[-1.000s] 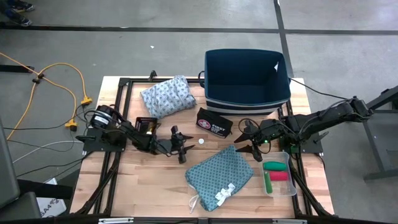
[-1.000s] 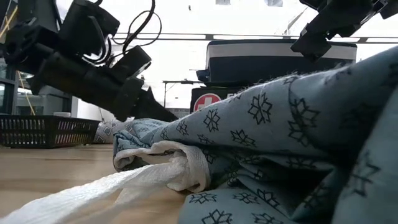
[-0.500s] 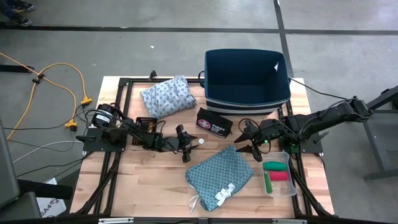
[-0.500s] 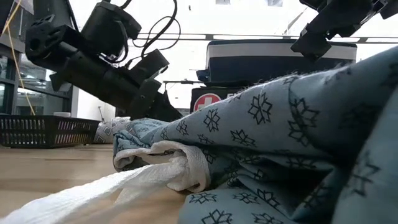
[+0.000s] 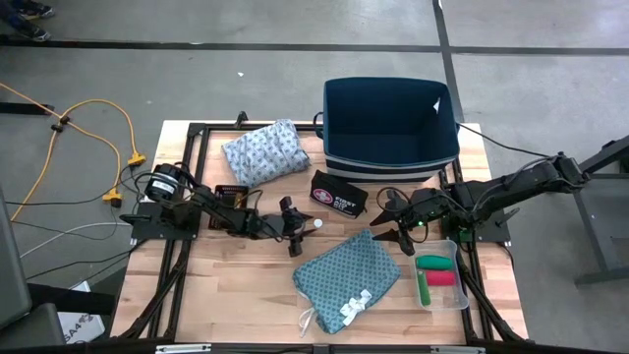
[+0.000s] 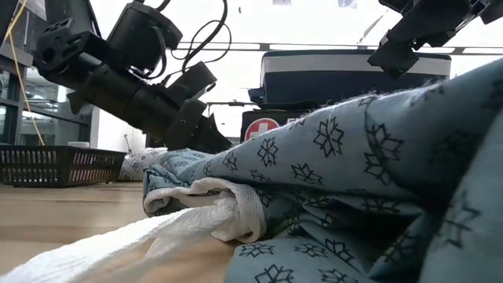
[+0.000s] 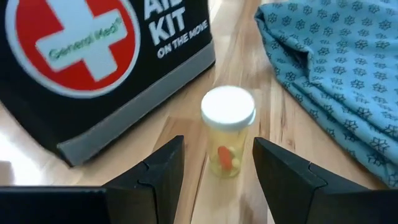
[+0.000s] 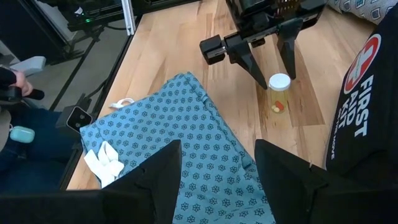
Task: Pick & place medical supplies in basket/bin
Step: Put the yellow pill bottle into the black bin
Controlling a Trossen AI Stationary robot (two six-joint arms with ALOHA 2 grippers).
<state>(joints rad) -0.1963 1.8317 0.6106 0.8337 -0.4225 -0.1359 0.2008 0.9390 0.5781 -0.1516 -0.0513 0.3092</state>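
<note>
The pill bottle (image 7: 227, 130), white cap up, stands on bare wood between the first aid kit (image 5: 338, 194) and the teal patterned cloth (image 5: 346, 274). The left gripper (image 5: 293, 217) reaches low across the table towards it, fingers spread with the bottle just ahead of the gap, not clasped. The right gripper (image 5: 391, 221) hovers open above the cloth's far corner, holding nothing. There's open wood on the left arm's side. The blue bin (image 5: 391, 123) sits at the table's back edge, the pale cloth (image 5: 263, 151) beside it.
</note>
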